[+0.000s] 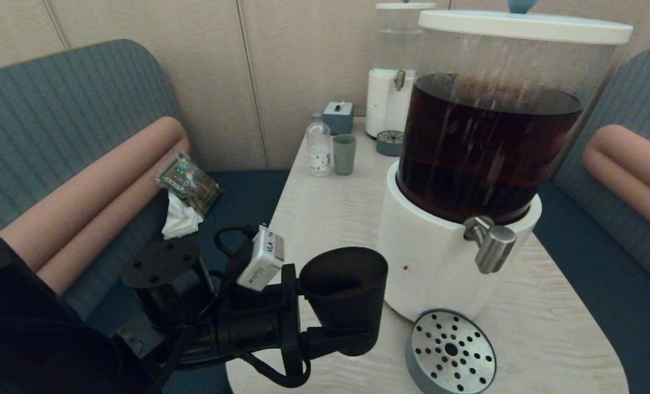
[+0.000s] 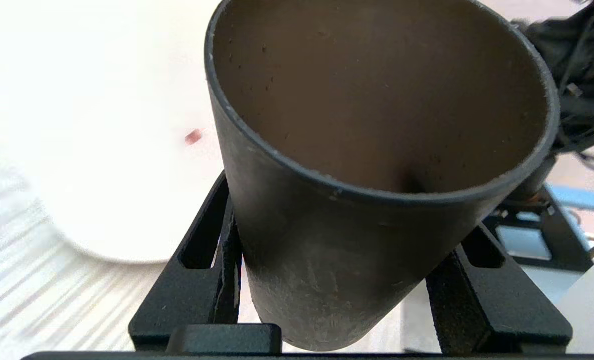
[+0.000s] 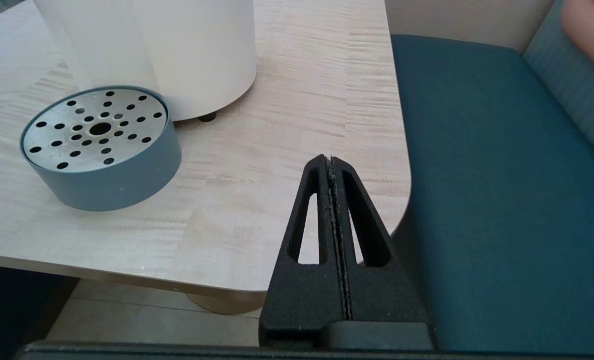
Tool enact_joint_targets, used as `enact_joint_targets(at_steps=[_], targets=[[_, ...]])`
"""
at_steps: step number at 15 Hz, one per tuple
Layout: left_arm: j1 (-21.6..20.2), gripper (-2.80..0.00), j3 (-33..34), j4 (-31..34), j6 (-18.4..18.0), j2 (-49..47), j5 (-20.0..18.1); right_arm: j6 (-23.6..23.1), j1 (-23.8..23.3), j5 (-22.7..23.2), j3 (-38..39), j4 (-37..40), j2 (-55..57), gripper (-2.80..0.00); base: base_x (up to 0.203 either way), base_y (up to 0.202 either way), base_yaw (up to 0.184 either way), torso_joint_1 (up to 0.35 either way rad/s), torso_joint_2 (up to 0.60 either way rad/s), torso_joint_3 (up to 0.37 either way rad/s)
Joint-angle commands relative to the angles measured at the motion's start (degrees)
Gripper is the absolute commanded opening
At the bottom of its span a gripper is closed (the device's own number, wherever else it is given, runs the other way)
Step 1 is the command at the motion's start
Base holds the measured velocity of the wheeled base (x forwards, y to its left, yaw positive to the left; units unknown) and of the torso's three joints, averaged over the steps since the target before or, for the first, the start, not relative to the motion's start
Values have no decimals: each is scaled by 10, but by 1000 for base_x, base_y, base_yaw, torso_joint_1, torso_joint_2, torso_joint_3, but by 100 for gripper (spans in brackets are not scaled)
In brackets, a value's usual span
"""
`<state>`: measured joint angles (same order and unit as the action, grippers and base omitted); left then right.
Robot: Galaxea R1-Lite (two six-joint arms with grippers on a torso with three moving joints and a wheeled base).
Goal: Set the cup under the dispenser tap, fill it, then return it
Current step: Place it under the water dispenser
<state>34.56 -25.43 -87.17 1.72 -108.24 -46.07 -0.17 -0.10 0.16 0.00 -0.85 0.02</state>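
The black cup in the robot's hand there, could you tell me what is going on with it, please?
The left hand is shut on the cup, holding it tilted above the table, left of the dispenser. It looks empty and is not yet under the tap or over the drip tray. The right hand is shut and idle at the table's corner.

Head view: part of cup's lower wall hidden behind a left gripper (image 1: pixel 338 314) finger. Dispenser (image 1: pixel 494 137) lid knob cut by top edge. Label on small bottle (image 1: pixel 319 149) near the table's far left edge too small to read. Right gripper (image 3: pixel 333 165) out of head view.
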Motion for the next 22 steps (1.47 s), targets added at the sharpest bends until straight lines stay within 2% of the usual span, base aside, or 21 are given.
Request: enact_joint_targets(at_steps=[1,4,10,14,22], targets=[[25,-280,-1,-5,2,7,9,0,0,0,4,0,-2,-280,0,0,0,0,0,0],[72,-280,1,-5,10,0,49,0,0,0,4,0,-2,-280,0,0,0,0,0,0],[91,-280,-54,-5,17,-70,79,0,0,0,4,0,-1,-280,0,0,0,0,0,0],[99,-280,-74,-5,17,-124,83,2,0,0,4,0,-2,-280,0,0,0,0,0,0],[127,-280,-165,-5,28,-198,103,1,0,0,4,0,-1,-280,0,0,0,0,0,0]])
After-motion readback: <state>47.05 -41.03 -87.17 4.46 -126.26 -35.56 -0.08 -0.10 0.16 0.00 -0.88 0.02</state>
